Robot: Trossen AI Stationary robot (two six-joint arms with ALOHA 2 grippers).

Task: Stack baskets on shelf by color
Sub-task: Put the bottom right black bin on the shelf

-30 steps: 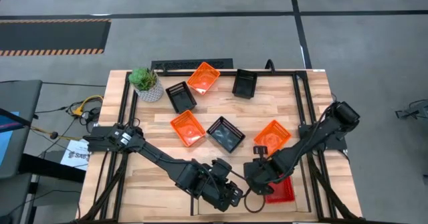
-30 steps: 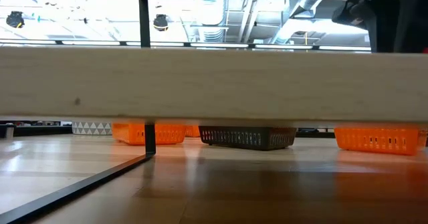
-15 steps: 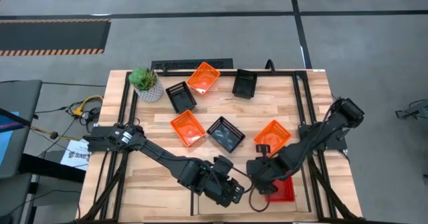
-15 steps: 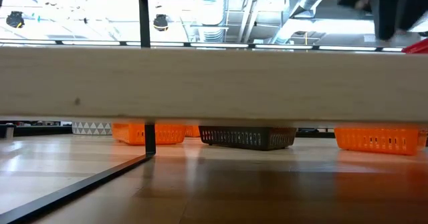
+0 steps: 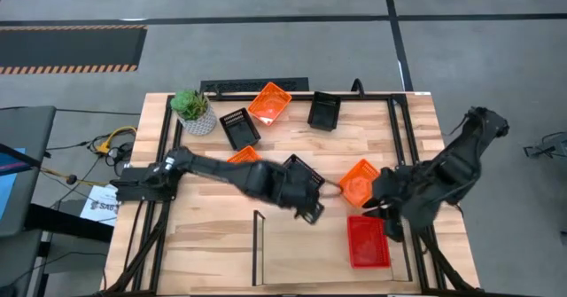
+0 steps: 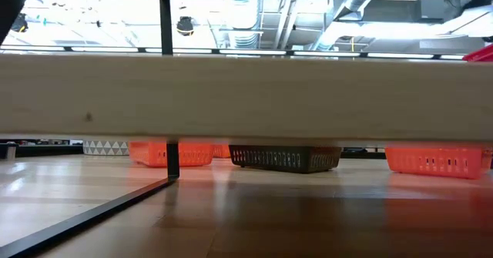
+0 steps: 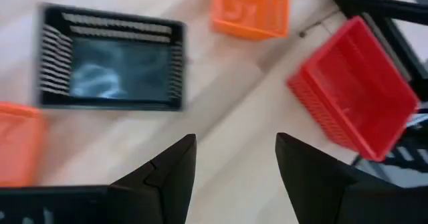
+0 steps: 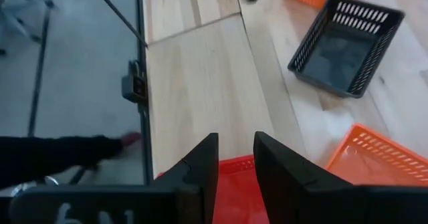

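A red basket [image 5: 367, 241] stands on the right end of the shelf [image 5: 301, 248], its corner [image 6: 481, 54] showing above the board [image 6: 246, 96]. My right gripper [image 5: 379, 205] hangs mostly shut above and just beyond it, with nothing between its fingers [image 8: 235, 150]. My left gripper [image 5: 311, 211] is open [image 7: 234, 144] over the tabletop next to the middle black basket [image 7: 110, 67]. Orange baskets [image 5: 269, 102] [image 5: 359, 182] [image 5: 241, 155] and black baskets [image 5: 239, 127] [image 5: 323, 111] rest on their bottoms on the table.
A potted plant [image 5: 193, 111] stands at the far left corner. Black metal frames [image 5: 400, 146] run along the table's sides, and a thin upright [image 5: 257, 244] marks the shelf's left end. The board left of the red basket is bare.
My left gripper has swung from the table's near edge toward the middle black basket. My right gripper has risen and drawn back toward the table's right edge, turning as it went. The red basket stays on the shelf, now uncovered.
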